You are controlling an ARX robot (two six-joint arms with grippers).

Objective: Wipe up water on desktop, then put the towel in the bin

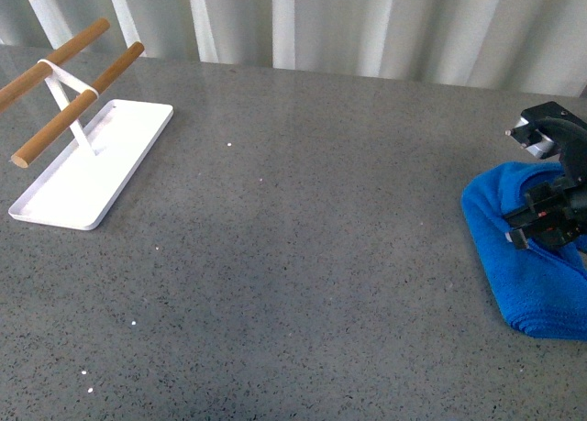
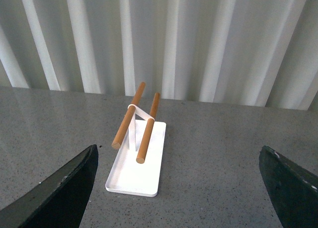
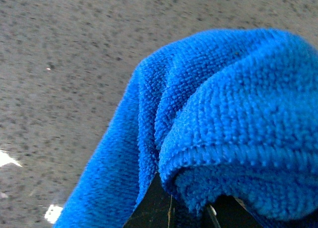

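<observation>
The bright blue towel lies bunched on the speckled grey desktop at the far right edge. My right gripper is shut on the towel from above; in the right wrist view the plush folds fill the right of the frame and partly cover the dark fingers. My left gripper is open, its two dark fingers wide apart above bare desktop, with nothing between them. Small bright specks of water dot the left front of the desktop. The bin is out of view.
A flat white tray holding a rack with two wooden dowels stands at the back left, also seen in the left wrist view as the tray. A pleated white curtain runs behind the desktop's far edge.
</observation>
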